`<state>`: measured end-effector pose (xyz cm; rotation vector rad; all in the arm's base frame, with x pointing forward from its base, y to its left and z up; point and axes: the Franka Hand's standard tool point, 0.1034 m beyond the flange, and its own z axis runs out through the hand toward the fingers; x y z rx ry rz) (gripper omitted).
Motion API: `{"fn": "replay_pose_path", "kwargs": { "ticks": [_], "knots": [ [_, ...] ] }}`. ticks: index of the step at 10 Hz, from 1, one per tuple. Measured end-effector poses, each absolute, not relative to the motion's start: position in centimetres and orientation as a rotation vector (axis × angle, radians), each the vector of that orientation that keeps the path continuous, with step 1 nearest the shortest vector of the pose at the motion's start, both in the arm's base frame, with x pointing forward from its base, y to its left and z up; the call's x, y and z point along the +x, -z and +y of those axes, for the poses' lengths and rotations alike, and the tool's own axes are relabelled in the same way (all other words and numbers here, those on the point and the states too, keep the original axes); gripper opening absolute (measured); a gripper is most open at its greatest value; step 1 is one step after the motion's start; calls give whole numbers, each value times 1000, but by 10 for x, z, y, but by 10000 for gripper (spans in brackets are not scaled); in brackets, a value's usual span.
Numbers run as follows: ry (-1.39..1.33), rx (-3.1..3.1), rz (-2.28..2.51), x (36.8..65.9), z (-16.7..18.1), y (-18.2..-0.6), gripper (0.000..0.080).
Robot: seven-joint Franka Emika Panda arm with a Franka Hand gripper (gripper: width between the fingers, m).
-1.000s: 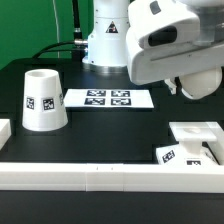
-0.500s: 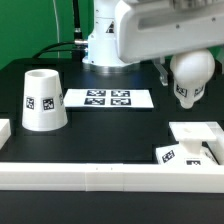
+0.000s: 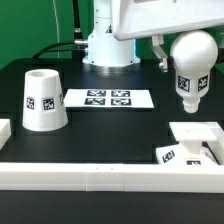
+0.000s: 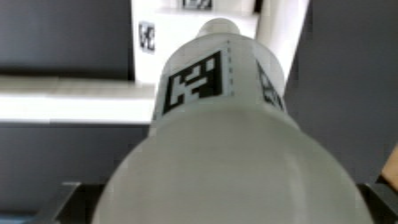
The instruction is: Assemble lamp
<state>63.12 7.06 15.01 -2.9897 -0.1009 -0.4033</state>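
Note:
The white bulb [image 3: 190, 68] hangs in the air at the exterior view's right, round end up and narrow end down, with a tag on its side. My gripper [image 3: 186, 36] is shut on its round end, mostly hidden under the arm's white body. In the wrist view the bulb [image 4: 222, 110] fills the picture between dark fingers [image 4: 68, 200]. The square base [image 3: 197, 132] lies on the table below the bulb. The tapered shade [image 3: 43, 100] stands at the exterior view's left, mouth up.
The marker board [image 3: 108, 98] lies flat at the middle back. A long white rail [image 3: 100, 175] runs along the front edge. The base's tagged white foot [image 3: 170, 154] sits under its square top. The robot's pedestal [image 3: 108, 45] stands behind.
The arm has risen, carrying the bulb higher. The bulb now shows fully below the wrist, above the base.

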Motion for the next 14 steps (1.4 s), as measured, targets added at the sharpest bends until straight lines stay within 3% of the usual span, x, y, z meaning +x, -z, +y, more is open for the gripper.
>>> {"fn": "replay_pose_path", "kwargs": {
  "ticks": [4, 14],
  "knots": [
    [434, -3028, -357, 637, 68, -148, 576],
    [423, -3016, -360, 644, 80, -136, 576]
  ]
}}
